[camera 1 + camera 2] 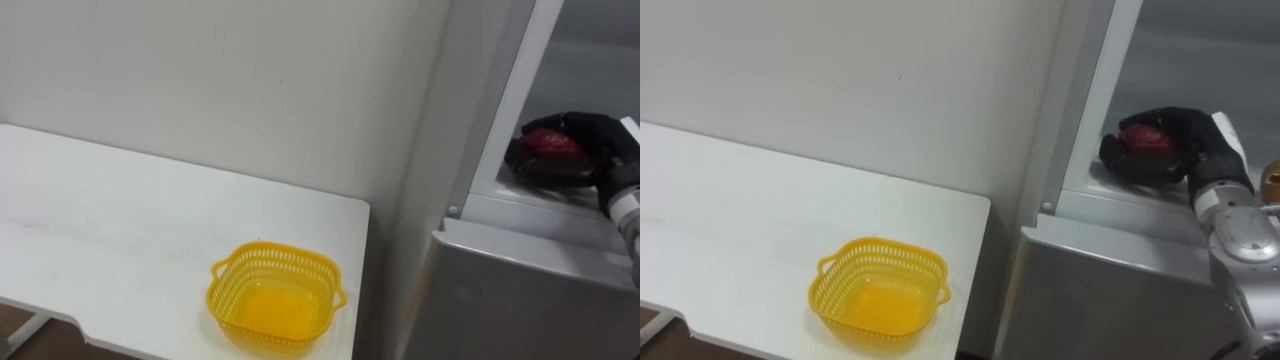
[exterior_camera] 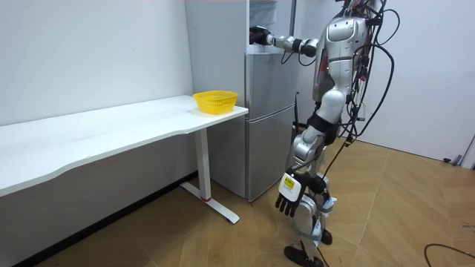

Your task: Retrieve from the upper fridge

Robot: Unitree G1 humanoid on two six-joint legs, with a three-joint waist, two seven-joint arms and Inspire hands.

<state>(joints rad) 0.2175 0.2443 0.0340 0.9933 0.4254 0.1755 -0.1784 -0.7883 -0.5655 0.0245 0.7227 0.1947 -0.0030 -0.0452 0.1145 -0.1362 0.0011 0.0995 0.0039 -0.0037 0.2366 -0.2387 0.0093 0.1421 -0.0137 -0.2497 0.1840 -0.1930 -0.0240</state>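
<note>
A red object (image 1: 548,140) (image 1: 1145,137) lies on the shelf inside the open upper fridge compartment (image 1: 560,60). My right hand (image 1: 592,135) (image 1: 1188,135) reaches in from the right, and its black fingers curl round the red object. In the room view I stand close in front of the fridge (image 2: 267,126) with the right arm stretched level into its upper part (image 2: 258,35). My left hand (image 2: 288,194) hangs by my leg with relaxed fingers and holds nothing.
A yellow mesh basket (image 1: 275,250) (image 1: 880,246) (image 2: 215,94) sits empty on the white table (image 1: 120,230) near the end beside the fridge. The lower fridge door (image 1: 520,300) is closed. A white wall stands behind the table.
</note>
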